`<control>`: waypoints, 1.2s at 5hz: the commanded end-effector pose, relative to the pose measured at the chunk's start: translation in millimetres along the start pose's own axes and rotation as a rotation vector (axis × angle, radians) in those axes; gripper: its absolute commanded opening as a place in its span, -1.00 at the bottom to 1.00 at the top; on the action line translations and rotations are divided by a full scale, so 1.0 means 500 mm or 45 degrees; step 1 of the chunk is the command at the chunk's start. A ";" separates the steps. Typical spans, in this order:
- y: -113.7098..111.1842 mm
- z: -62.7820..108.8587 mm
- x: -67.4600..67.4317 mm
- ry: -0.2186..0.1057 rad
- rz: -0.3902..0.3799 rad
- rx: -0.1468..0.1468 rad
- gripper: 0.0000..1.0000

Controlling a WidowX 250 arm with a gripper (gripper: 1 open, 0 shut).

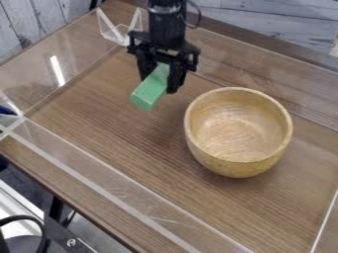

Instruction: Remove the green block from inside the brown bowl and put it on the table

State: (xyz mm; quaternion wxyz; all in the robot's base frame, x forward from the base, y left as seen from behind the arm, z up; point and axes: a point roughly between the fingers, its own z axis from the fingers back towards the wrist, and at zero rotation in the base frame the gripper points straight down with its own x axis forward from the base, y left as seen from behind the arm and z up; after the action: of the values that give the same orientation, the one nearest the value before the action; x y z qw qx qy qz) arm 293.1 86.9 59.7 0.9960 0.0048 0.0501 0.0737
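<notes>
Green block: your block (150, 87) is a plain, bright green bar, smooth-sided and elongated, tilted on a slant in the picture.
Gripper: you have the dark gripper (162, 57) around the block's upper end, its jaws parted by the block's width and holding it.
Block against gripper: the block sticks out below your fingertips, its lower end uncovered and angled toward the picture's lower left.
Block's place: it is outside the brown bowl (238, 132), to the bowl's upper left in the picture, with the brown table (119, 148) behind it; you cannot tell whether it touches the wood.
</notes>
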 end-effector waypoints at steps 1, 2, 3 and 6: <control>0.028 0.004 0.022 -0.074 0.023 0.025 -1.00; 0.047 -0.030 0.022 -0.054 0.037 0.031 -1.00; 0.046 -0.019 0.022 -0.077 0.039 0.022 -1.00; 0.048 -0.011 0.017 -0.080 0.049 -0.003 -1.00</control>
State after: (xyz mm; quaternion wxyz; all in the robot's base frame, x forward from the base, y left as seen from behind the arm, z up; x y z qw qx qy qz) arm 289.2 105.3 28.7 0.9944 -0.0036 0.0599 0.0870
